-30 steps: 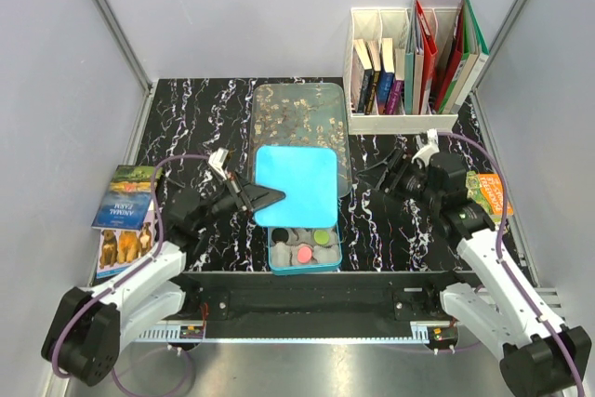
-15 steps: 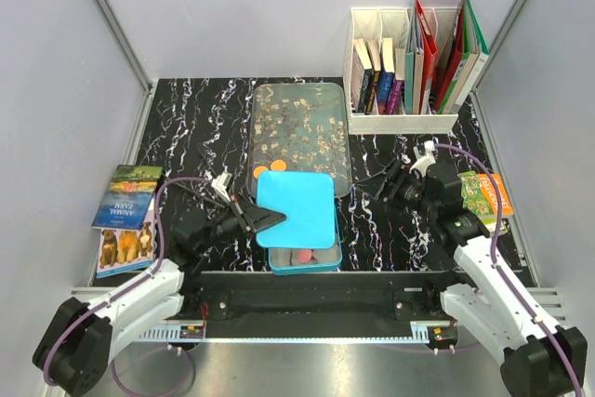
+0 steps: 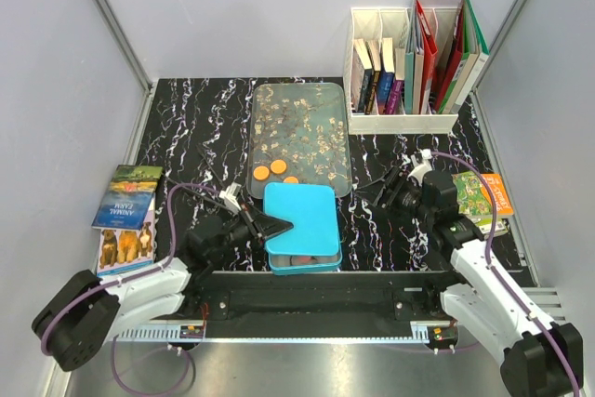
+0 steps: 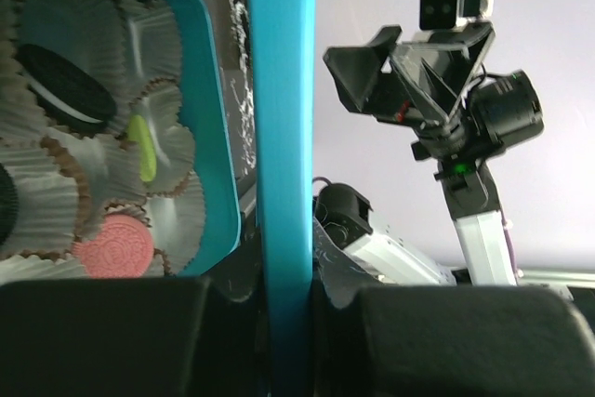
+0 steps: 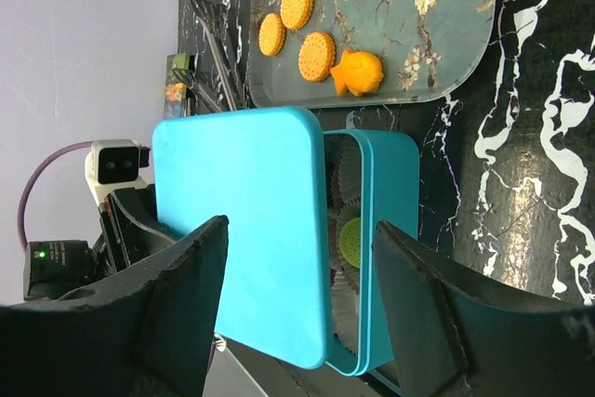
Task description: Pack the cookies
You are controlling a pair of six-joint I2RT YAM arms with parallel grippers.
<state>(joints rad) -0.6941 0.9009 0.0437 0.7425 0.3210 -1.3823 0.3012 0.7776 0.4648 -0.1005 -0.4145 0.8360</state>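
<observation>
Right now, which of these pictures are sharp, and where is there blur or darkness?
Top view: even light, sharp, no strong glare on the tray. Left wrist view: the left fingers nearly black, without detail; the blue lid close, edge-on. Right wrist view: the right fingers dark and blurred, the orange cookies sharp.

Pale grey walls [image 3: 279, 6] enclose a black, white-veined tabletop [image 3: 195, 127], with a white book rack [image 3: 400, 123] at its far right corner.

The table [image 3: 186, 127] is glossy black marble-look stone with white veins. The tray [image 3: 302, 104] looks like smooth, shiny glass. The turquoise lid [image 3: 299, 216] is smooth matt plastic. Crinkled grey paper cups [image 4: 56, 16] line the plastic box [image 4: 214, 155]. The cookies [image 5: 316, 55] have embossed, grainy faces.
</observation>
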